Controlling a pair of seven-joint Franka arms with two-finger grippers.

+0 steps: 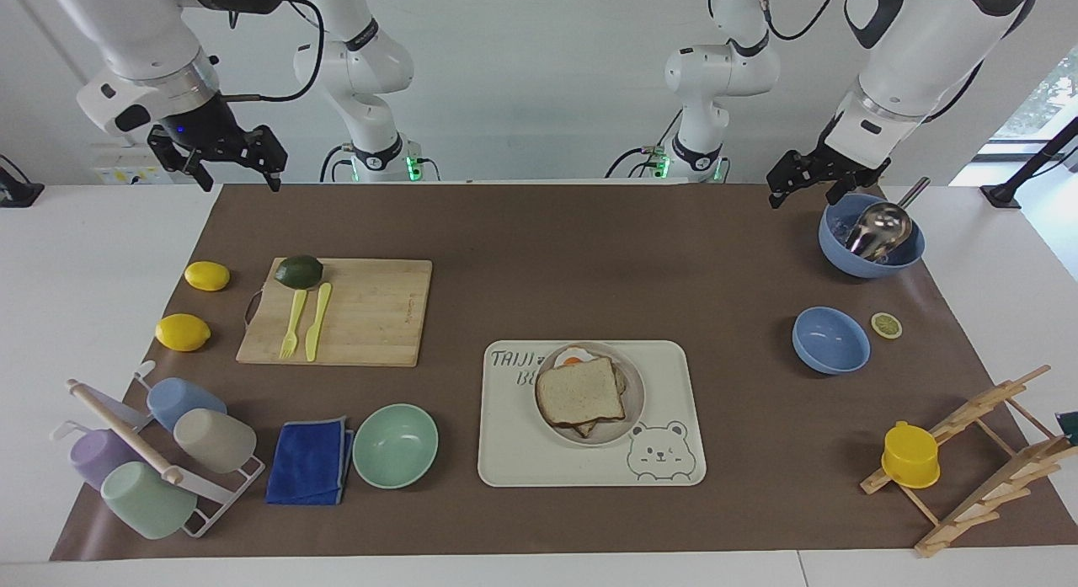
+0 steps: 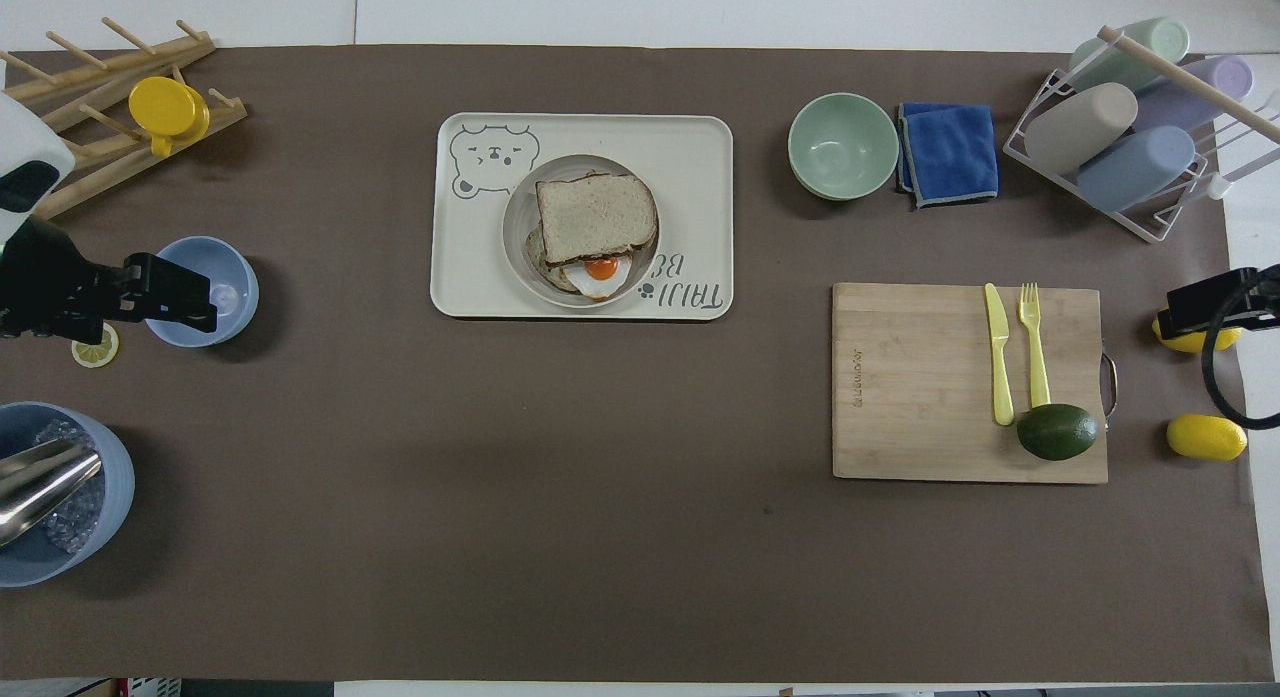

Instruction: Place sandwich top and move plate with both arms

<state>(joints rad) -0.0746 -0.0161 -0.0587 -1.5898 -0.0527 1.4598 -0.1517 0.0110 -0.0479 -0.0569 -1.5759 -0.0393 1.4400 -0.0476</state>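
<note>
Sandwich on its plate, with both grippers raised and well clear. The sandwich top point(image 1: 581, 391), a plain square slice with a brown crust, lies on the egg-bearing slice point(image 1: 575, 357), slightly askew so that the egg shows at the edge nearer the robots; the stack sits in the plate point(image 1: 634, 406), a small round pale dish resting on the tray point(image 1: 674, 465) with the bear drawing. The left gripper point(image 1: 813, 179) hangs in the air, well above the table near the small empty blue bowl, its fingers spread and holding nothing; the right gripper point(image 1: 227, 159) hangs over the table's edge at the right arm's end, above the cutting board point(image 1: 370, 313), its fingers likewise spread and empty. The plate lies well apart from both pairs of fingers, roughly midway between them and much lower. Handling, as a judgement: the bread is soft, light and easily dented, so a pinch at its crust would likely suffice, while the loose stack may slide if the plate tilts. The plate appears stiff, smooth and probably slippery, with a low rim; the natural holds are two facing points on that rim, one for each pair of fingers, with the lift kept level. The tray beneath leaves little room to slip a finger under the rim.
</note>
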